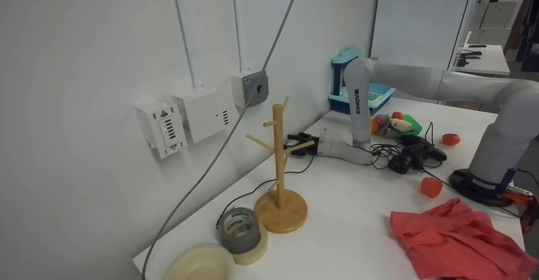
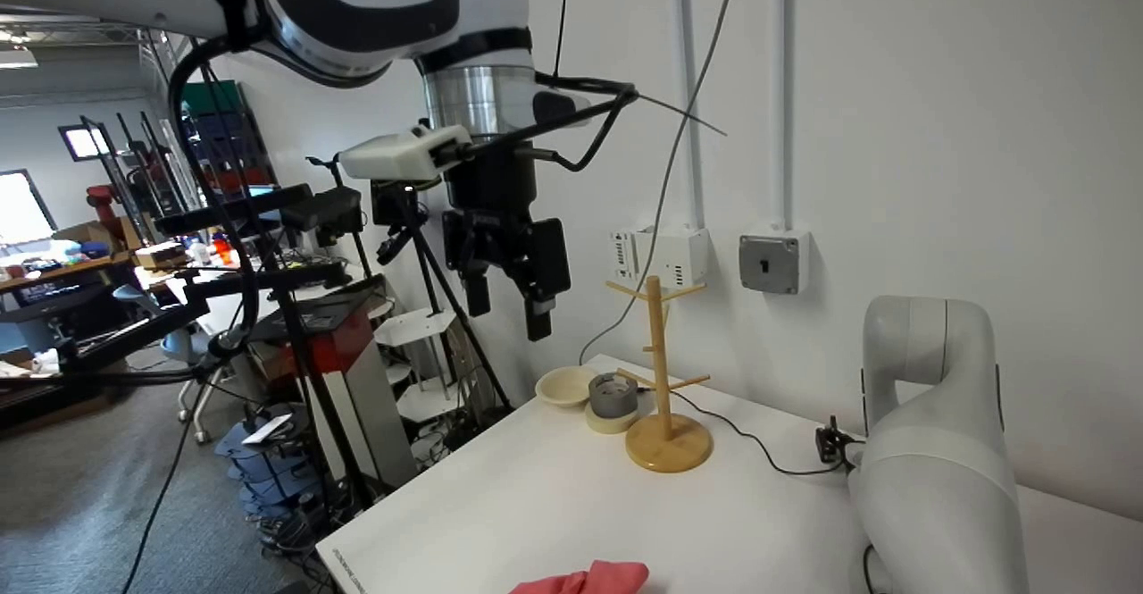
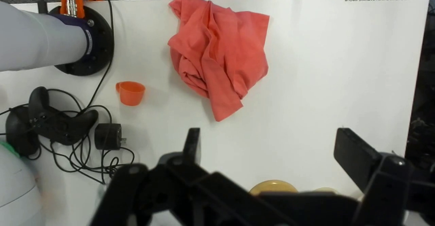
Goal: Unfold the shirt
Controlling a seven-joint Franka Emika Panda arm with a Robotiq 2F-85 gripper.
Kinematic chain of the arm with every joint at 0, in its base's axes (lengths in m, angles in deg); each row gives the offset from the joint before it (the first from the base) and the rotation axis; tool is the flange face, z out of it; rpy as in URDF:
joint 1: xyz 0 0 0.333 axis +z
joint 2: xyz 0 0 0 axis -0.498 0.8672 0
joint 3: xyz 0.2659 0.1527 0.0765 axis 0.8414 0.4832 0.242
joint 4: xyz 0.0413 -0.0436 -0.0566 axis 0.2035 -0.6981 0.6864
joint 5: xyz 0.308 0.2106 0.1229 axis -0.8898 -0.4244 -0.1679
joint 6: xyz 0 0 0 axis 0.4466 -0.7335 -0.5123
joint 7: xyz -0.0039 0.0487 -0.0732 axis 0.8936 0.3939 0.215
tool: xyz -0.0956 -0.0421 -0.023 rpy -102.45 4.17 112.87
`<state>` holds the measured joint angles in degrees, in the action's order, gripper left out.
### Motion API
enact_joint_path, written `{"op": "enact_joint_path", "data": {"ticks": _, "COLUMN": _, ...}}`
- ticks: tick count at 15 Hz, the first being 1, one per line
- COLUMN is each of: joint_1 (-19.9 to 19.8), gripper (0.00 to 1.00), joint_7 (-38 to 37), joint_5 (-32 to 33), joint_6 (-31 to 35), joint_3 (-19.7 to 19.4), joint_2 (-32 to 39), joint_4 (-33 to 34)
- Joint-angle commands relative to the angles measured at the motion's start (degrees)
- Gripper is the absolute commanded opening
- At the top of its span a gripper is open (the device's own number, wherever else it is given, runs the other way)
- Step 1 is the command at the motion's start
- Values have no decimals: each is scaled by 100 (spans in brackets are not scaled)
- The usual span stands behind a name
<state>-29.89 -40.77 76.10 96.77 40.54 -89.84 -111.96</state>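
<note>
The white table (image 3: 323,66) carries a grey Kinova arm (image 3: 44,40), and near that arm's base (image 3: 102,47), though not touching it, the coral-red shirt (image 3: 224,49) lies bunched in overlapping folds. A pinch that takes several layers would probably drag the whole bundle rather than spread it, perhaps over the table's edge. A corner drawn toward the Kinova base could catch against it. The gripper (image 3: 267,141) hangs high, well apart from the Kinova base, its fingers spread wide, holding nothing and touching neither shirt nor table.
</note>
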Motion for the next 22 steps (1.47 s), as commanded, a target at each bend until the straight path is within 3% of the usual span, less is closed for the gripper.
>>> {"op": "enact_joint_path", "data": {"ticks": 1, "joint_1": -39, "gripper": 100, "joint_7": -396, "joint_5": 263, "joint_6": 643, "joint_3": 175, "joint_2": 156, "joint_4": -219}}
{"op": "enact_joint_path", "data": {"ticks": 7, "joint_1": -142, "gripper": 100, "joint_7": -2066, "joint_5": 1153, "joint_6": 2714, "joint_3": 391, "joint_2": 894, "joint_4": -1186}}
{"op": "enact_joint_path", "data": {"ticks": 9, "joint_1": -141, "gripper": 100, "joint_7": -2521, "joint_5": 1139, "joint_6": 2769, "joint_3": 342, "joint_2": 1184, "joint_4": -1217}}
{"op": "enact_joint_path", "data": {"ticks": 10, "joint_1": -81, "gripper": 100, "joint_7": -2158, "joint_5": 1037, "joint_6": 2618, "joint_3": 347, "joint_2": 1003, "joint_4": -1208}}
{"op": "enact_joint_path", "data": {"ticks": 14, "joint_1": -92, "gripper": 100, "joint_7": -2411, "joint_5": 1045, "joint_6": 2718, "joint_3": 330, "joint_2": 1253, "joint_4": -1222}}
{"op": "enact_joint_path", "data": {"ticks": 22, "joint_1": -153, "gripper": 100, "joint_7": -2236, "joint_5": 1052, "joint_6": 2806, "joint_3": 249, "joint_2": 1496, "joint_4": -1475}}
